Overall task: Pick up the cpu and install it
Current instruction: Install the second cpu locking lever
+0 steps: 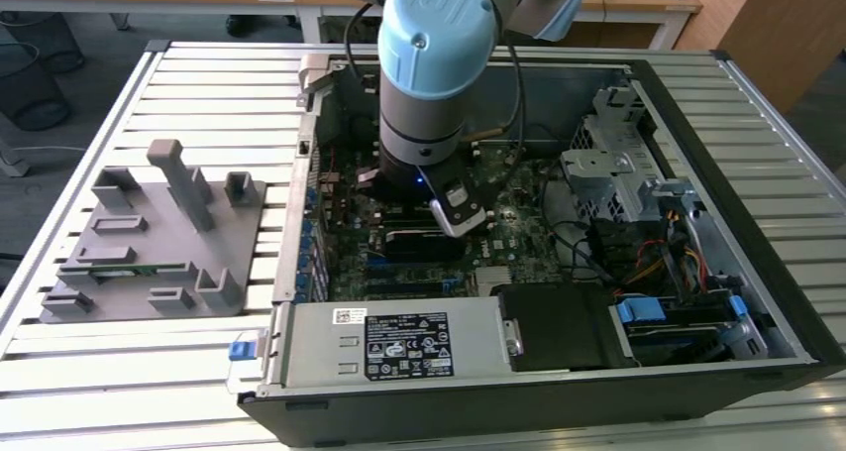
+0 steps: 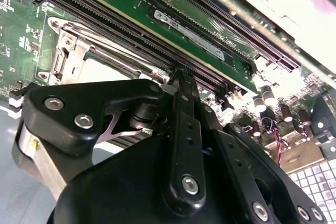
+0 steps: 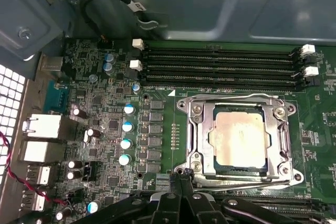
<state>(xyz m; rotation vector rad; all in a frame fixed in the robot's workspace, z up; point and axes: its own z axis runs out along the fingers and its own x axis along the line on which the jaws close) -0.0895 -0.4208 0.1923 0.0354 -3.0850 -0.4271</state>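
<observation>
The black pincer [image 2: 181, 80] sits closest to the lens in both wrist views, its linkage arms and bolts filling the foreground. Its two fingers are drawn together into one narrow tip, clenched with nothing between them. In the first wrist view that tip [image 3: 181, 174] hangs just at the near edge of the socket [image 3: 239, 139], by the frame's corner.

The cpu [image 3: 238, 139] already lies seated in the socket, its pale metal top plate flat and square inside the silvery metal frame. The frame's wire lever [image 3: 226, 99] runs along the far side of the frame. Beyond the socket, four long black memory slots [image 3: 220, 66] run side by side, with white latches at their ends. To one side of the socket stand rows of small capacitors [image 3: 127, 135] on the green motherboard [image 3: 105, 124]. A black cable [image 3: 105, 3] loops against the grey case wall above the board.

In the exterior view the arm [image 1: 430, 74], with its pale blue and grey joint, reaches straight down into the open computer case [image 1: 740, 302], which lies on its side on a slatted metal counter [image 1: 133, 392]. The pincer [image 1: 457, 218] is low over the motherboard near the middle of the case. On the exterior view's left, apart from the case, a grey fixture tray [image 1: 153, 243] with upright posts rests on the counter, and a thin green memory stick [image 1: 139, 269] lies in one of its slots.
</observation>
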